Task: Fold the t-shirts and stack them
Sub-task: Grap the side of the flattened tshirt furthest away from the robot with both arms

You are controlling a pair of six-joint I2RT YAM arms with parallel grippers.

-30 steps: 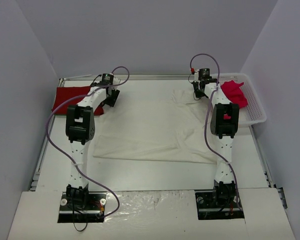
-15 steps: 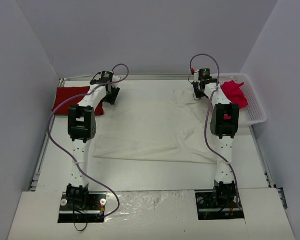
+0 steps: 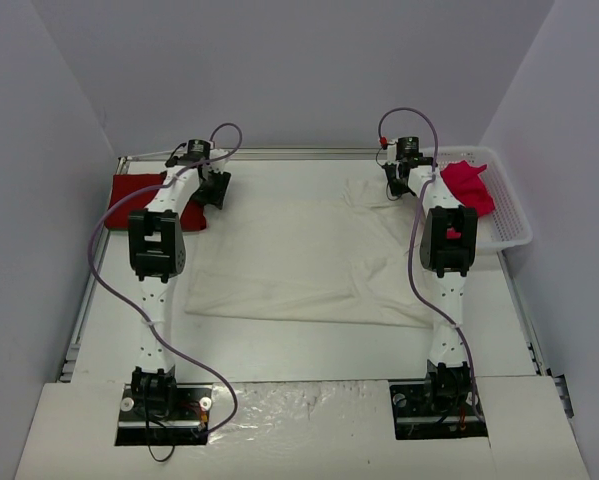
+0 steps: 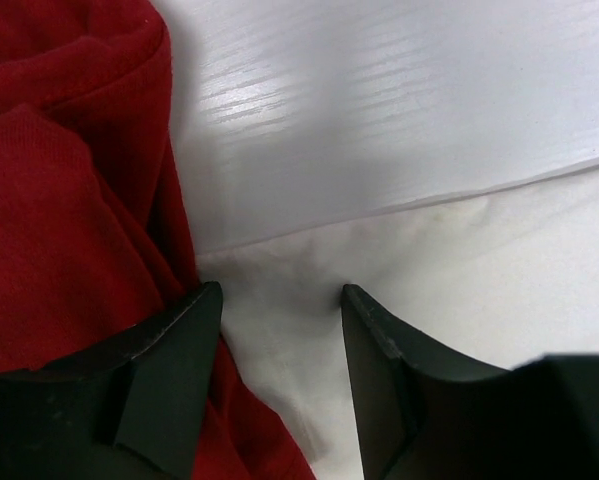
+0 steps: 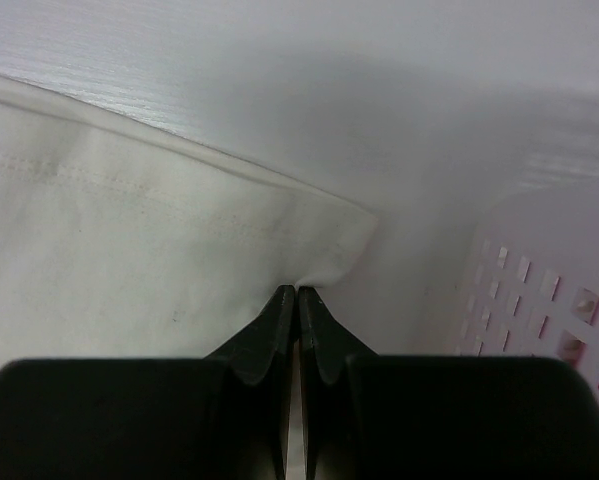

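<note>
Cream shirt point(image 3: 309, 260): lying spread in the middle.
Red shirt point(image 3: 126, 195): lying far left, touching the cream shirt's corner.
Pink shirt point(image 3: 465, 183): sitting in the basket point(image 3: 515, 228), far right.
Left gripper point(image 4: 279, 296): hovering open over the cream shirt's far-left corner.
Right gripper point(image 5: 297, 296): pinching its far-right corner, jaws closed.

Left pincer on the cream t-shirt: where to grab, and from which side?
Take the cream t-shirt at its far-left corner, from above: it lies flat under the open left pincer. Keep off the red t-shirt beside it. The right pincer pinches the far-right corner.
</note>
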